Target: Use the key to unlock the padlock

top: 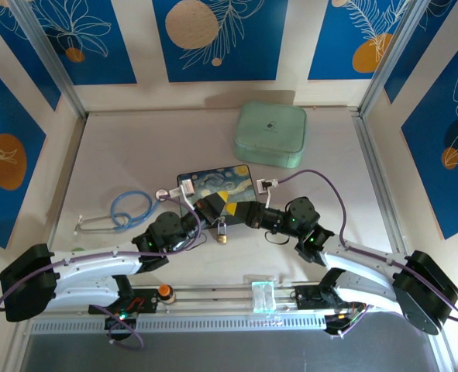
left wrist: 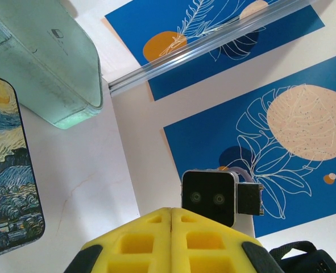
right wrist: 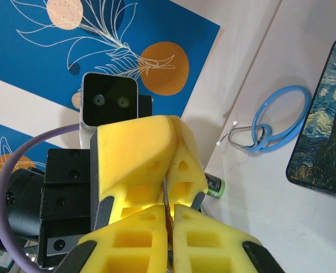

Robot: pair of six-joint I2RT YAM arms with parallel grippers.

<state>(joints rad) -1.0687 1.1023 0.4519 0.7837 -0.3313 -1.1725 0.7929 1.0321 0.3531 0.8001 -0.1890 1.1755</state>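
Both grippers meet tip to tip just in front of the painted tin. The small brass padlock (top: 223,237) hangs right under that meeting point, silvery part uppermost. My left gripper (top: 215,219) (left wrist: 171,211) is shut, its yellow fingers (right wrist: 139,153) pressed together opposite the right ones. My right gripper (top: 232,219) (right wrist: 169,209) is shut on a thin metal sliver, the key (right wrist: 165,196), seen edge-on. The sliver runs up from the right pinch into the seam of the left fingers. In the left wrist view nothing shows between the fingers.
The starry-night tin (top: 213,182) (left wrist: 5,187) lies just behind the grippers, and a mint-green case (top: 271,133) (left wrist: 37,62) behind that. A blue stethoscope (top: 124,209) (right wrist: 276,119) lies to the left. A clear box (top: 263,296) sits on the front rail.
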